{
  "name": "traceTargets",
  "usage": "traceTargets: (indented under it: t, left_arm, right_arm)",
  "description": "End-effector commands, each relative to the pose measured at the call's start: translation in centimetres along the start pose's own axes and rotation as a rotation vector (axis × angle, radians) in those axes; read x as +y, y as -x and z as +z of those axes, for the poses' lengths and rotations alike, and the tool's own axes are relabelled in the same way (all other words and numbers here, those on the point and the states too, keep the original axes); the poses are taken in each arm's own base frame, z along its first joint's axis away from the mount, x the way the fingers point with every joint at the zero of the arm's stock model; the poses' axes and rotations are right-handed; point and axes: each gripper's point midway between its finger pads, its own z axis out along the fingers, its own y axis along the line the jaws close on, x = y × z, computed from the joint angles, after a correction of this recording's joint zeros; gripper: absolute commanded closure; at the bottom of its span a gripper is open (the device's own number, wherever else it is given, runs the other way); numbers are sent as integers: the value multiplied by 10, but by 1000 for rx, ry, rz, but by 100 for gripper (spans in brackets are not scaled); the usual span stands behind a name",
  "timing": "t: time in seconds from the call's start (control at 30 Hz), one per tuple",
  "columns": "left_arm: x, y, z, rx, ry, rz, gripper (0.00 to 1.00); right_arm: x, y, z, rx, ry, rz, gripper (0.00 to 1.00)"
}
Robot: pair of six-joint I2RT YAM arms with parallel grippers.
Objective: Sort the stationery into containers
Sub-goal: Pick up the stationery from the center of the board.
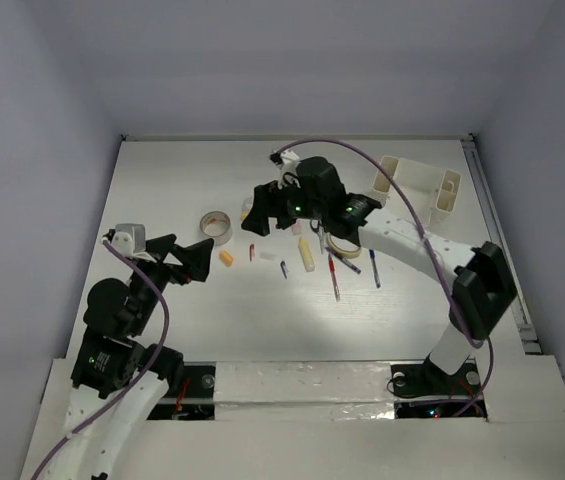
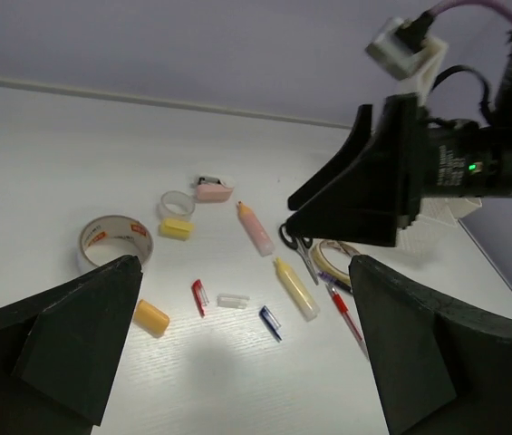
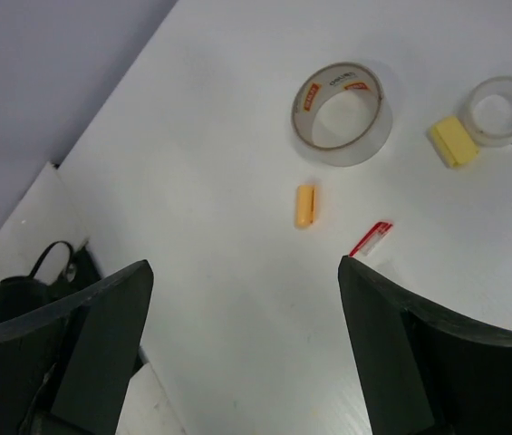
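— White table, stationery strewn mid-scene; organizer far right, well apart; left gripper spread wide, empty, near left.

— Right gripper likewise, gaping above the clutter; any descent may knock close neighbours; thin pens could slip mid-carry.

1. A robotics lab cell, not a home or a shop.
2. Bare lilac-grey walls box in a white table.
3. A cabled left arm and right arm are bolted at its near edge.
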Motion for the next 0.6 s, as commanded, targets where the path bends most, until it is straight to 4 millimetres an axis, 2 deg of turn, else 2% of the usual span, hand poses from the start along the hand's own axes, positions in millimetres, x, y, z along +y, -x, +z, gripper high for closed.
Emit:
traceTargets:
  t: [0.0, 0.07, 0.23, 0.3, 0.33, 0.37, 0.47, 0.5, 0.57]
  left_arm:
    - [-2, 26, -8, -90, 8, 13, 1]
    - [1, 26, -8, -94, 21, 12, 1]
    - [3, 23, -6, -85, 28, 8, 1]
    - [3, 23, -5, -83, 27, 8, 1]
    - [2, 22, -4, -80, 23, 8, 1]
    - [1, 22, -4, -77, 16, 9, 1]
    - [-1, 23, -5, -84, 3, 11, 1]
    - [-2, 24, -6, -86, 2, 11, 1]
    - [-1, 25, -7, -93, 6, 11, 1]
  right_arm:
    - [-23, 8, 31, -12, -110, -18, 12]
    - [-29, 7, 46, -7, -135, -14, 17]
    - [-52, 9, 85, 6, -226, -12, 18]
    - [-62, 10, 92, 1, -271, -4, 18]
    - [-57, 12, 97, -7, -272, 2, 18]
    - [-69, 5, 104, 5, -310, 6, 18]
    - [-86, -6, 115, 30, -370, 27, 17]
    - [-89, -9, 119, 38, -379, 28, 17]
    - [-82, -9, 128, 40, -357, 35, 17]
